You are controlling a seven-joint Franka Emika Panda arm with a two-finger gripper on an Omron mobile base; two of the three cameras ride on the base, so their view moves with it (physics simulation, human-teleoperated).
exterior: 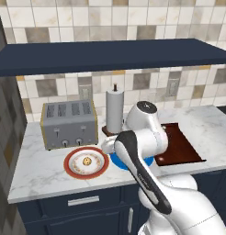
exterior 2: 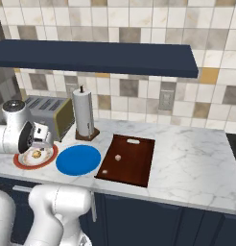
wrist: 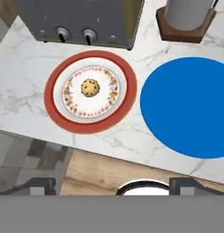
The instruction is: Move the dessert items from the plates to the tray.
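**Cookie on the red-rimmed plate, cube on the tray**

On the marble counter (exterior: 36, 170), the white plate with the red-orange rim (wrist: 57, 113) sits in front of the grey toaster (exterior: 69, 123), and the round speckled cookie (wrist: 90, 88) lies at its patterned centre. Just beside it lies the plain blue plate (wrist: 191, 109), close but not touching, with nothing on it in the hand view. A paper towel holder (exterior 2: 84, 115) stands behind the blue plate, next to the toaster.

Farther along the counter, the dark reddish-brown tray (exterior 2: 136, 168) lies beside the blue plate. The pale cube (exterior 2: 118, 157) rests on the tray near its middle, and a second small pale speck (exterior 2: 104, 171) sits near the tray's front corner; it is too small to identify.

The gripper (wrist: 113, 184) hangs above the counter's front edge, short of the red-rimmed plate, with the cookie ahead of it. Its two dark fingertips (wrist: 38, 185) stand wide apart, holding nothing.
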